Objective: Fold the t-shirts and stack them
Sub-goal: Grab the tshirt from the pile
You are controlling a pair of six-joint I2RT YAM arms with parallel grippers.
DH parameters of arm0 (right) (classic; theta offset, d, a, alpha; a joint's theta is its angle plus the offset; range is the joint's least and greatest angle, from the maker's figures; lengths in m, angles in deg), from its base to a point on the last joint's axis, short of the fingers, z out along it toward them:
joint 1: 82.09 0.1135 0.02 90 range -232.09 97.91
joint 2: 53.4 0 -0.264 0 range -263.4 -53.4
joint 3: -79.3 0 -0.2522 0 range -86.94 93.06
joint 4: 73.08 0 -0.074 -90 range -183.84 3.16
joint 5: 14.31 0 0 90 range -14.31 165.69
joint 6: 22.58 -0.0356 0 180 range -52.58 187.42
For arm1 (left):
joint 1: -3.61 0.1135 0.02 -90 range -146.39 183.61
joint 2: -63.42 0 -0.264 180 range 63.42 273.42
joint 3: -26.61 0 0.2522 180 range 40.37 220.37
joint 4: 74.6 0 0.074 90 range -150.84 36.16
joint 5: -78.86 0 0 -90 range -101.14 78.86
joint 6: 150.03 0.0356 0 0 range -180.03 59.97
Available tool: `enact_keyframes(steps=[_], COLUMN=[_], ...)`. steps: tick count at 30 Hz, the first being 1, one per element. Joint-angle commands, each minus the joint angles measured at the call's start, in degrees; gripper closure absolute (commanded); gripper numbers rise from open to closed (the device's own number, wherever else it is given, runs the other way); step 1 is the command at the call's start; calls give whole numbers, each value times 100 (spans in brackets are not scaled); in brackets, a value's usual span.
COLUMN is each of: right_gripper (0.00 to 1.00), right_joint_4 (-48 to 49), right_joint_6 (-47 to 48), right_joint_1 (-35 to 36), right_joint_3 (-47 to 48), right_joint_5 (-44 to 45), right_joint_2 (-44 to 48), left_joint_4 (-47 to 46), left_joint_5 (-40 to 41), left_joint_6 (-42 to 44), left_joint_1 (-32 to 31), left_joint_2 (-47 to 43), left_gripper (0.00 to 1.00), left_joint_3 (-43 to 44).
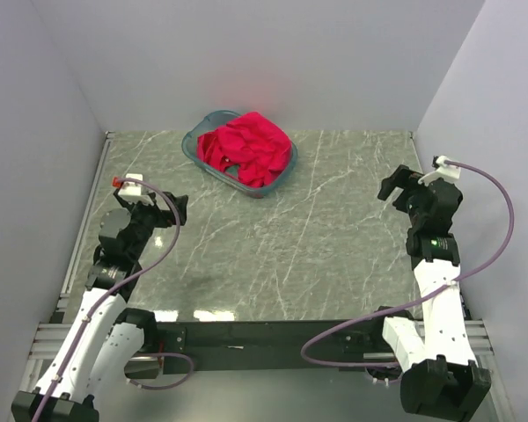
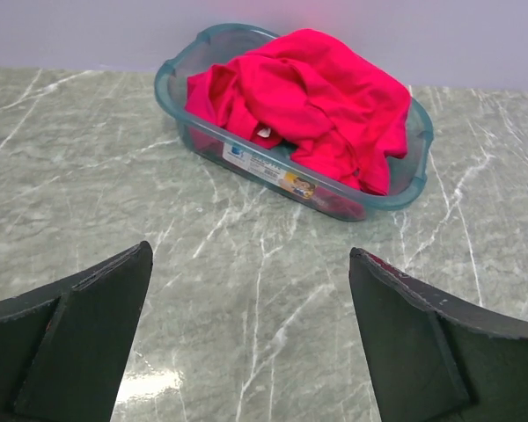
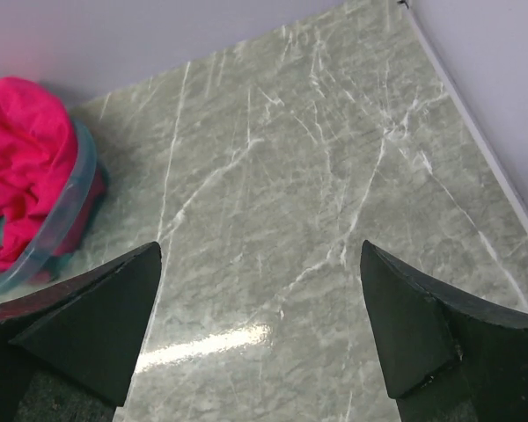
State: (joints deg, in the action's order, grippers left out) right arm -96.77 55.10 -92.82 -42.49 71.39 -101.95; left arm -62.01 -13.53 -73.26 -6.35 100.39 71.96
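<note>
T-shirts [image 1: 246, 148] in vivid red lie heaped and unfolded in a translucent blue-green tub [image 1: 190, 143] at the upper centre of the overhead frame, set close to the back wall on the marbled grey-green surface [image 1: 326, 255]. The cloth mounds above the rim in one crumpled mass, so how many garments are tangled there cannot be told. The left pincer [image 2: 248, 255], at the left of the overhead view, hovers with its two dark fingers spread wide and nothing between them. Its wrist camera looks straight at the tub, which suggests it is lined up for a first reach into the pile. The right pincer [image 3: 260, 248], at the right edge, is likewise spread apart and holds nothing, with the tub only at the left margin of its own view. The broad stretch of surface between the arms, lower centre of the overhead frame, looks meant for spreading and folding. On this evidence no shirt is yet folded or stacked, and the job appears to be at its very start.
</note>
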Motion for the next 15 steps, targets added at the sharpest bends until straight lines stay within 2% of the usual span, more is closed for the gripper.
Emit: enact_keyframes(steps=[1, 3, 5, 6, 7, 9, 11, 13, 15], right_gripper=[0, 0, 0, 0, 0, 0, 0, 0, 0], right_joint_4=[211, 203, 124, 71, 44, -348, -317, -27, -270], right_joint_6=[-245, -88, 500, 1076, 1517, 2648, 2735, 2498, 2636], right_joint_1=[-88, -79, -88, -88, -88, -79, -97, -202, -307], right_joint_3=[73, 82, 178, 187, 152, 108, -162, -409, -332], right_joint_5=[-44, -394, -1534, -2627, -3360, -4313, -4659, -4554, -4641], right_joint_2=[92, 144, 153, 153, 153, 110, 57, -83, -215], left_joint_4=[-357, -428, -428, -350, -253, 63, 239, 318, 755], left_joint_5=[-340, -752, -1156, -1228, -1298, -1369, -1308, -1089, -878], left_joint_6=[32, -108, -266, -459, -530, -671, -707, -724, -690], left_joint_1=[-15, -24, -33, -50, -59, -155, -296, -612, -962], left_joint_2=[21, 99, 406, 564, 966, 1407, 2084, 2889, 3568], left_gripper=[0, 1, 1, 1, 0, 1, 1, 1, 2], left_joint_3=[224, 242, 408, 670, 847, 1207, 1769, 2391, 3016])
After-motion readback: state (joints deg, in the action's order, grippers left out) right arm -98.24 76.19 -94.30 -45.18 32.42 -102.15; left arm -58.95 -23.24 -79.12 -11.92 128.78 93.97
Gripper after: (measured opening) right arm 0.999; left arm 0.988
